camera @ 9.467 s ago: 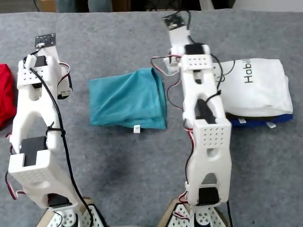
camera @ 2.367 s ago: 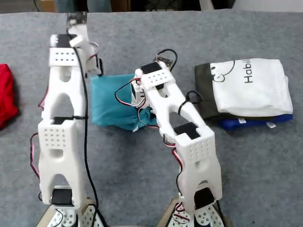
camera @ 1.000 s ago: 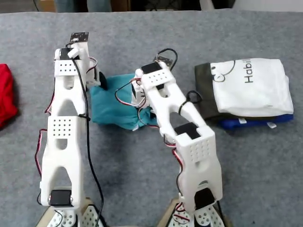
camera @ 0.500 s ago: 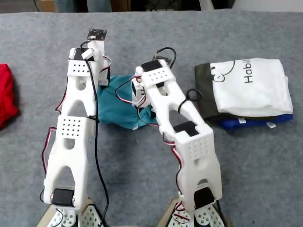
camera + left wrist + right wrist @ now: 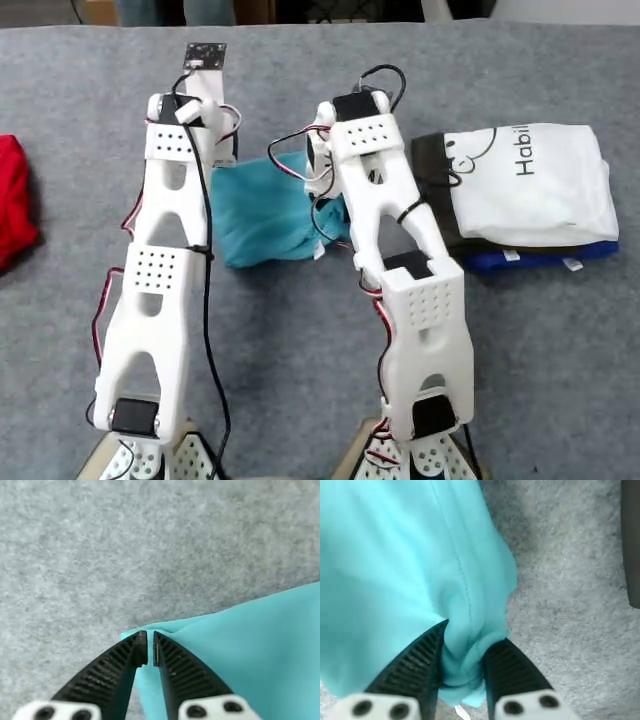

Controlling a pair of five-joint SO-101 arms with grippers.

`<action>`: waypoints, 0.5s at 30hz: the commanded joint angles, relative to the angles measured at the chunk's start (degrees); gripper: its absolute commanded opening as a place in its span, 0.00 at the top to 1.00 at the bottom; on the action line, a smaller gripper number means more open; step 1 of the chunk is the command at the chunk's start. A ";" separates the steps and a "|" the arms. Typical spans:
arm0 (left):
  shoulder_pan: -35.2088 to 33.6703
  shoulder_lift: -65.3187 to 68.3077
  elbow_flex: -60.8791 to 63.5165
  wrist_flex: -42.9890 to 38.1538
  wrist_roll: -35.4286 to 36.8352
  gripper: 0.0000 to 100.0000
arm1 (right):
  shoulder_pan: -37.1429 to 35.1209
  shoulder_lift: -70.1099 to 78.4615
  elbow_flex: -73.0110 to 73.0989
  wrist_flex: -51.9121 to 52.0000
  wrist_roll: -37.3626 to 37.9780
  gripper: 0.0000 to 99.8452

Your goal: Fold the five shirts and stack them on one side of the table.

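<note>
The left gripper (image 5: pixel 150 650) has its jaws drawn almost together, pinching one corner of the teal shirt (image 5: pixel 240 650) between the tips. Grey table (image 5: pixel 100 555) lies just beyond that corner. The right gripper (image 5: pixel 468 635) is clamped on a bunched fold at the opposite side of the same shirt, with cloth bulging between its two black fingers (image 5: pixel 417 660).

From above, the teal shirt lies folded and a little rumpled between the two arms, in the middle of the table and somewhat nearer its far edge than its near one. Whether the held edges are raised off the surface cannot be told.

Toward the right edge sits a stack. A white shirt (image 5: pixel 540 180) is on top, a dark shirt (image 5: pixel 430 190) sticks out beneath it on the side facing the teal one, and a blue shirt (image 5: pixel 520 260) shows along the near side at the bottom. The stack is near the teal shirt but apart from it. A red shirt (image 5: pixel 12 200) lies at the left edge, well apart from the rest.
</note>
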State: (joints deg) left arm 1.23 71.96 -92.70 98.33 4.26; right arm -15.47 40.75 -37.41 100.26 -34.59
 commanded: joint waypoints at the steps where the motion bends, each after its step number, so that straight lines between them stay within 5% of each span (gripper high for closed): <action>1: -0.13 -3.52 -2.42 0.70 1.67 0.94 | 0.88 -0.40 -2.77 0.70 0.44 0.99; 6: -5.67 -4.22 4.88 2.64 8.88 0.68 | 0.88 -0.40 -2.77 0.70 0.35 0.99; 15: -8.40 -11.87 16.75 2.64 6.59 0.69 | 0.88 -0.40 -2.95 0.53 0.00 0.99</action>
State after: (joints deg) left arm -7.47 66.24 -79.96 100.44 11.47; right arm -15.47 40.84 -37.41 100.26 -34.59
